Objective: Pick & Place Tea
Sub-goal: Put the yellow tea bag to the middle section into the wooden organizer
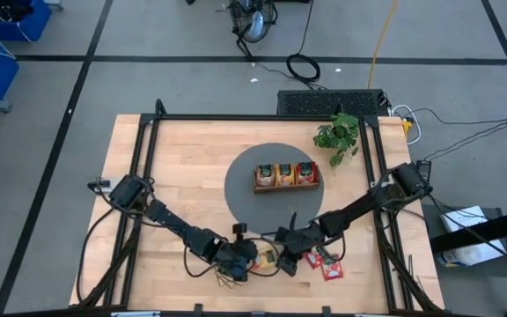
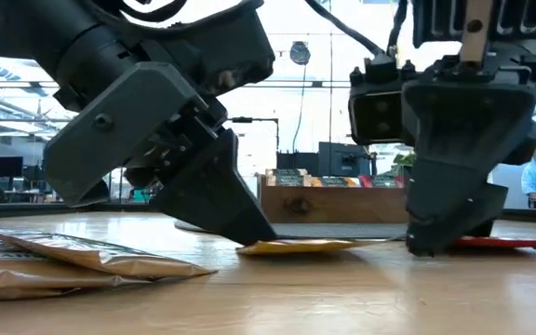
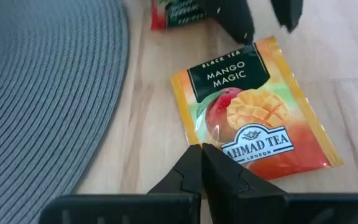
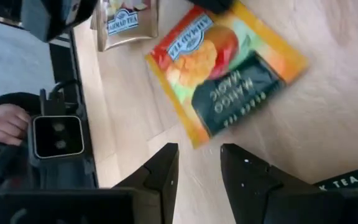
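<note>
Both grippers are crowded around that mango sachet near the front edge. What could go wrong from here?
1. The left gripper is shut, its tips at the mango sachet's edge: it may push the flat packet rather than lift it.
2. The open right gripper sits just opposite, so the fingers could collide.

I see the light wooden table (image 1: 174, 167) carrying a round grey mat (image 1: 240, 189) with the wooden tray (image 1: 286, 186) on it, a green plant (image 1: 339, 134) near the far right corner, and flat tea sachets (image 1: 331, 269) along the near edge.
</note>
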Robot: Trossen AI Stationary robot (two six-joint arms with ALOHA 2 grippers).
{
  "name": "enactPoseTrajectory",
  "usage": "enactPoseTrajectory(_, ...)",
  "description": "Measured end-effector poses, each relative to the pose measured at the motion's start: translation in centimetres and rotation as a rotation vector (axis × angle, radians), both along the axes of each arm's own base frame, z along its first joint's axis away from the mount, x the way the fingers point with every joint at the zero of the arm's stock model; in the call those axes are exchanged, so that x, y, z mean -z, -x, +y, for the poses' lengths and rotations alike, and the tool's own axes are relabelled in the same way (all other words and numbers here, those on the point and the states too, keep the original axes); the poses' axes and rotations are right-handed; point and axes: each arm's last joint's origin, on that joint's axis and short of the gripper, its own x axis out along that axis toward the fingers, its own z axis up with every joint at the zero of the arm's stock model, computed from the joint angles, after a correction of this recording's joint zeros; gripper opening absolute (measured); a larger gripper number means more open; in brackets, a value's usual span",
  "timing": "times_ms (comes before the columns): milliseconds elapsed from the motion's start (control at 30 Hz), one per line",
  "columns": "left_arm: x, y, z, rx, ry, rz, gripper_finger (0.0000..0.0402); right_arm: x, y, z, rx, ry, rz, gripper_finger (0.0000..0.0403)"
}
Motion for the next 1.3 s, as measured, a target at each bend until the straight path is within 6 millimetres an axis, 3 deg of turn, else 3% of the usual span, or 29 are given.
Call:
enactPoseTrajectory(433, 0.2, 0.1, -0.4, -0.024, 0.023, -0.023, 0.0021, -0.9, 0.1, -0.2, 0.025, 0.064, -0.047, 0.0109)
enactPoseTrajectory(1300, -0.1, -0.8, -0.2, -0.055, 0.008, -0.122, 0.0021, -0.2, -0.1, -0.3, 0.056, 0.145, -0.071, 0.0109)
